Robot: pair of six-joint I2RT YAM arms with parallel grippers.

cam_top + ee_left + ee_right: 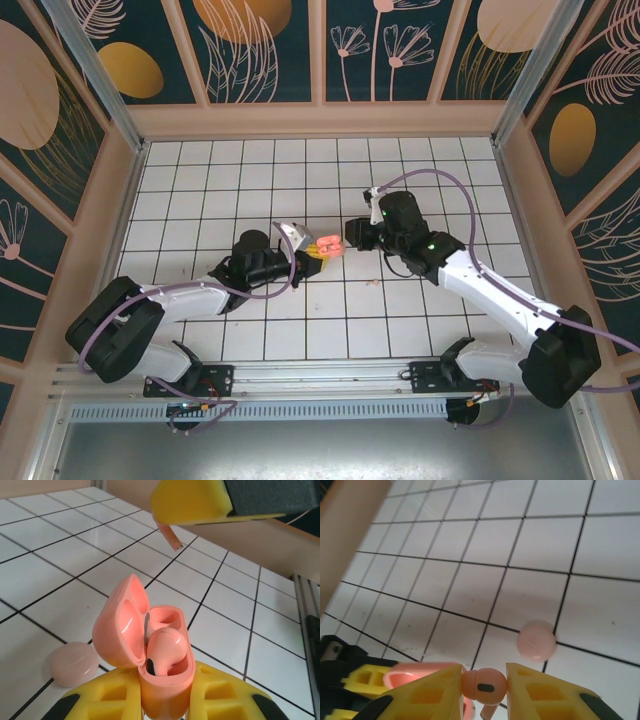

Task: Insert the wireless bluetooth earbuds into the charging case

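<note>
The salmon-pink charging case (165,690) stands upright with its lid (120,625) swung open to the left, and my left gripper (167,692) is shut on its base. One pale pink earbud (165,652) lies in the near well; the far well (165,617) is empty. My right gripper (484,686) is shut on the other earbud (485,681), stem pointing down, just right of the case (415,672). From above, the case (325,246) sits between the left gripper (303,250) and the right gripper (350,236).
A paler pink round disc (536,641) lies on the white tiled floor (250,170) just near of the grippers, also seen as the disc (74,664) and the disc (373,283). Wooden walls ring the floor. A yellow finger (192,500) of the right gripper hangs above the case.
</note>
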